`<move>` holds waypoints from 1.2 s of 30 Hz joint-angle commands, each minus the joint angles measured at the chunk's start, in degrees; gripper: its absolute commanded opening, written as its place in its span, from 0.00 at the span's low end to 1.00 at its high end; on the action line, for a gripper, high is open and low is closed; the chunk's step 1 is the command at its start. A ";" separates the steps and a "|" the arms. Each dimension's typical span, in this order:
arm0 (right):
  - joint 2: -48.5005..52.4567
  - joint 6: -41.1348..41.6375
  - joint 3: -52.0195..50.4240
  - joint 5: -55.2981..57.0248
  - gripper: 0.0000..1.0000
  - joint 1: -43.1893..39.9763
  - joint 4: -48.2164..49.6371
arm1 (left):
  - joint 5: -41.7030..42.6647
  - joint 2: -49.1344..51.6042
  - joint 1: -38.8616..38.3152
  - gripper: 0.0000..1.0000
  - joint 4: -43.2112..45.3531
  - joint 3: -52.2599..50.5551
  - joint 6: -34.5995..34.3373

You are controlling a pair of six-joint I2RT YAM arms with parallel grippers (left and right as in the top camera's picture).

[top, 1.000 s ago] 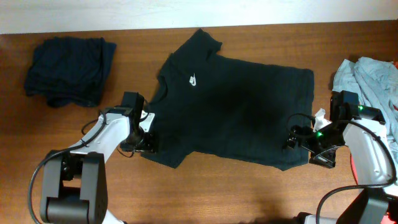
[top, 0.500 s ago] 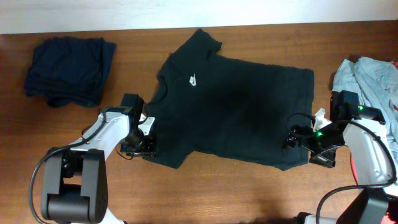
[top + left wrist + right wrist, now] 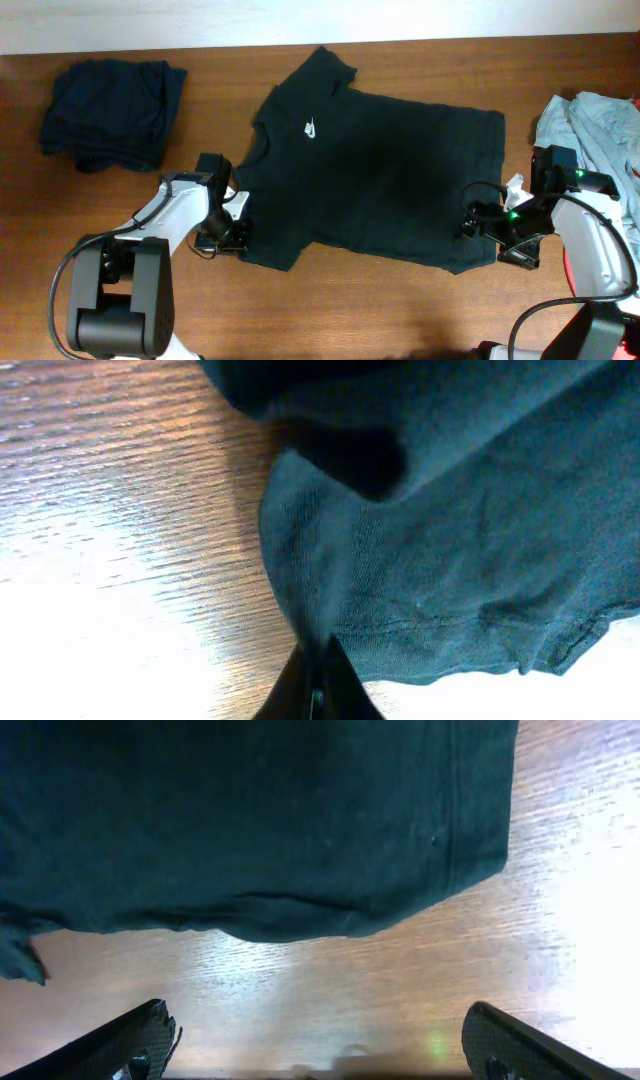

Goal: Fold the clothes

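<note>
Overhead shows the black T-shirt point(image 3: 370, 170) spread flat on the table point(image 3: 330, 310); within the last second my left gripper point(image 3: 234, 230) has gone from open to pinched shut on the lower sleeve point(image 3: 268, 248), with fabric caught between its tips in the left wrist view. My right gripper point(image 3: 478, 225) stays wide open and empty beside the hem corner point(image 3: 470, 262), so I judge it must close before any fold lift.

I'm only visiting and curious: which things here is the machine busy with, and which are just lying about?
Job in hand: black T-shirt, spread flat; left end effector, pinching its edge; right end effector, open by its hem.
Lying about: dark navy pile, folded; grey-blue heap, crumpled; both clothes too.
</note>
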 commanded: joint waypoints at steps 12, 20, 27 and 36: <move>-1.07 3.58 2.19 6.27 0.99 -12.63 -5.81 | 0.24 3.65 0.39 0.01 -0.72 4.07 -0.94; -1.07 3.69 -0.44 -7.23 0.90 -15.80 -5.73 | 0.31 3.65 0.39 0.01 -0.24 5.79 -3.06; -1.07 8.90 -4.04 -3.17 0.58 -15.80 -1.40 | 0.50 3.65 1.31 0.01 -1.38 5.79 -3.65; -1.07 11.04 -11.72 -2.47 0.58 -15.85 7.39 | 3.30 3.65 1.29 0.01 -0.66 5.79 -3.72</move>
